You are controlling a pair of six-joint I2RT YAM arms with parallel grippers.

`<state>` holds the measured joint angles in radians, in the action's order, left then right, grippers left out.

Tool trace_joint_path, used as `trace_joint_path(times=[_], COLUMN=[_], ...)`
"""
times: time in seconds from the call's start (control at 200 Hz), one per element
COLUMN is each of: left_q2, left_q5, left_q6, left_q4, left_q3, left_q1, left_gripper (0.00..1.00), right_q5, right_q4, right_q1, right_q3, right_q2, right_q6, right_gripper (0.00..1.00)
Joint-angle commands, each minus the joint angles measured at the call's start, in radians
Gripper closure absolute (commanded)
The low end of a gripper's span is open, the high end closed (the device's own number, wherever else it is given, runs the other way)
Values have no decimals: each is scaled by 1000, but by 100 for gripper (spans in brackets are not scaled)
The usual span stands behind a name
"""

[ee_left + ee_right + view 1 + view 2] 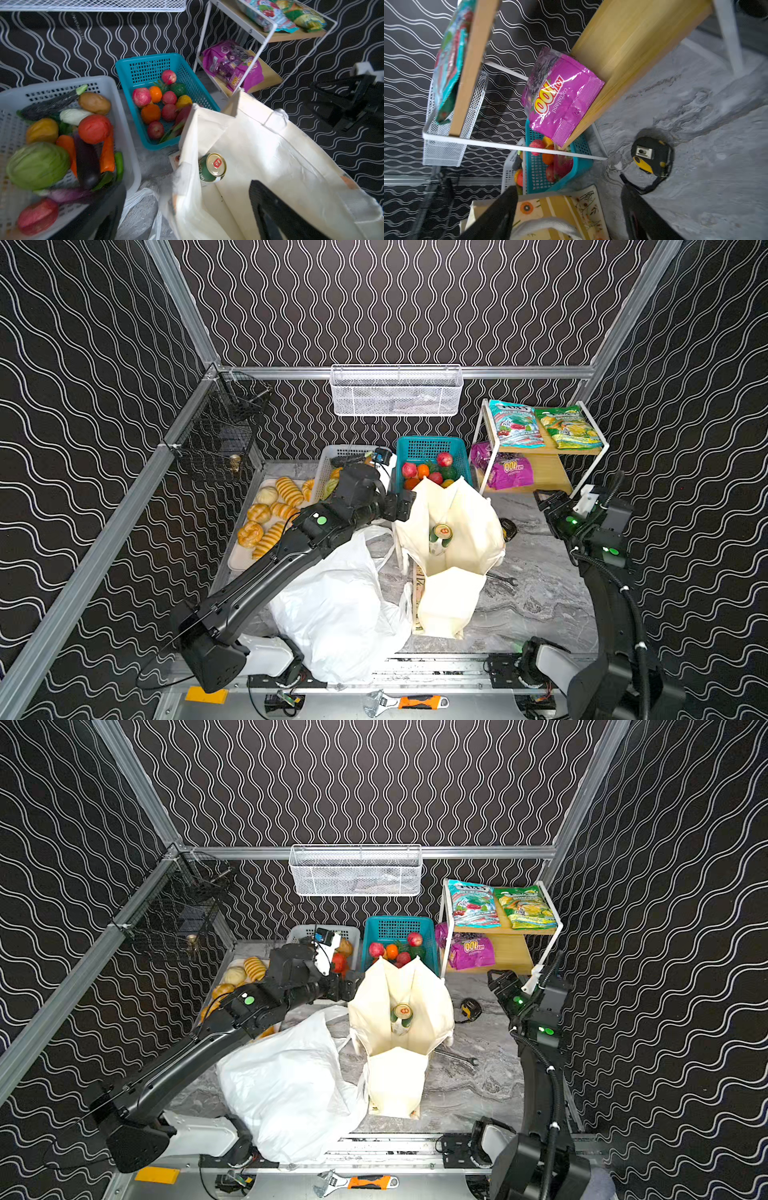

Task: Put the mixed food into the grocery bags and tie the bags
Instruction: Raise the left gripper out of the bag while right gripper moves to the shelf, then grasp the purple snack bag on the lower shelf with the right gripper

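The cream tote (453, 506) stands open mid-table with a green can (441, 533) (212, 168) upright inside. Left of it the white plastic bag (332, 614) lies slumped. My left gripper (405, 506) (187, 197) is open, its fingers either side of the tote's left rim. The cabbage (37, 165), tomato (94, 128) and aubergine (86, 164) lie in the white basket (116, 87). My right gripper (546, 502) (569, 193) is open and empty in front of the shelf, facing the purple packet (562, 99) on the lower board. A teal packet (515, 425) lies on top.
A teal basket (428, 445) of toy fruit stands behind the tote. A tray (239, 562) of bread rolls lies at the left. A tape measure (509, 529) and a spanner (500, 578) lie right of the tote. A wire basket (395, 391) hangs on the back wall.
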<state>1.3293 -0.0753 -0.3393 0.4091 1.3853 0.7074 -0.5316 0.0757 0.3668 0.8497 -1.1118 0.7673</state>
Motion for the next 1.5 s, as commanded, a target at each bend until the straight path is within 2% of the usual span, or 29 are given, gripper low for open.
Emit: trace_joint_path(times=[0.0,0.08,0.295,0.5,0.651,0.861,1.231,1.301,1.406,1.491], left_q2=[-26,-44,-98,-44,-18,-9,10,7,1,-2], left_q5=[53,75,153,256,310,311,345,345,345,345], left_q6=[-87,-106,-117,-139,-147,-152,-153,-156,-162,-165], left_q4=[27,39,-36,-27,-45,-38,-18,-16,-21,-21], left_q3=[-33,-67,-182,-164,-159,-160,-143,-144,-155,-158], left_q1=[-27,-43,-74,-106,-114,-122,-129,-131,-131,-131], left_gripper=[3,2,1,1,1,1,1,1,1,1], right_q5=[-107,-91,-11,18,-37,-97,-160,-160,-147,-98], right_q4=[-384,-463,-481,-548,-647,-738,-1011,-994,-874,-710], right_q1=[9,10,6,4,-5,-14,-40,-43,-49,-55], right_q3=[-34,-22,69,103,121,143,140,143,192,209], right_q2=[-72,-152,-322,-438,-510,-593,-717,-728,-730,-713], right_q6=[193,224,213,213,214,238,401,396,335,226], right_gripper=[23,25,28,31,30,29,18,17,16,25])
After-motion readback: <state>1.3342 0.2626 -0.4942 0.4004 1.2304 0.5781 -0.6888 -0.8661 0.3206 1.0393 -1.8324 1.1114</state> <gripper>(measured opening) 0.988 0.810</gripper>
